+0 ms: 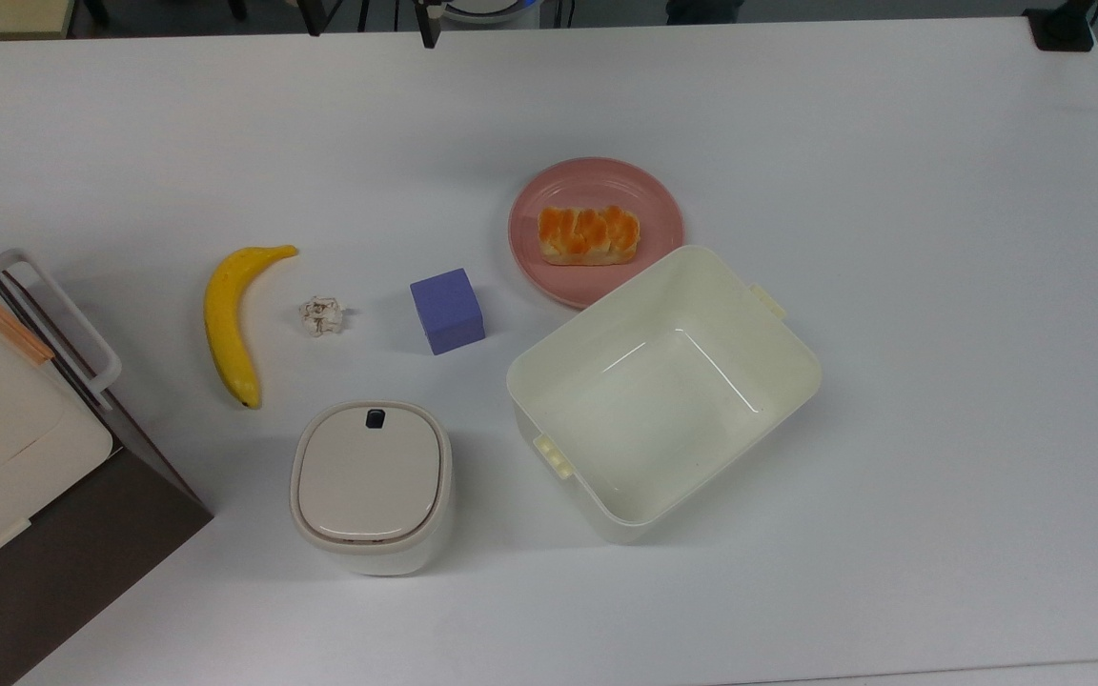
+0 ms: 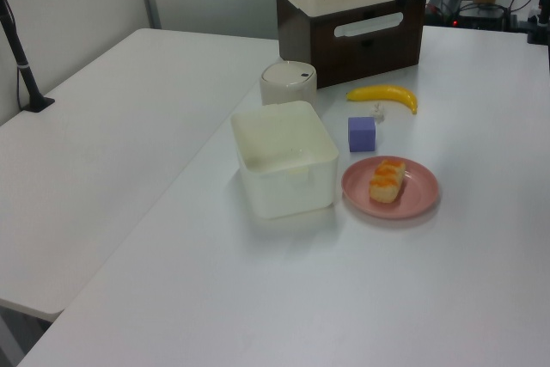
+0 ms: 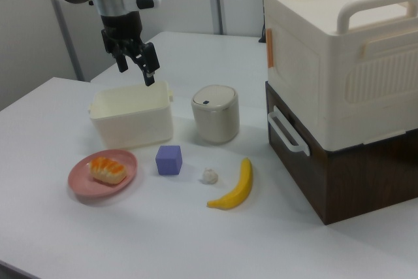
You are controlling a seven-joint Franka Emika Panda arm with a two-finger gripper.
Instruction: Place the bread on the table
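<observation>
White table [image 3: 196, 240]: bread [image 3: 108, 170] on pink plate

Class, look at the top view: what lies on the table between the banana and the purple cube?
A small crumpled white wad lies between the banana and the purple cube, touching neither.

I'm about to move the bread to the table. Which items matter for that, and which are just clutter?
In the job: bread, on the pink plate; table; tool, open.

Lying about: banana, purple cube, crumpled paper, open white bin, lidded canister, stacked boxes.
</observation>
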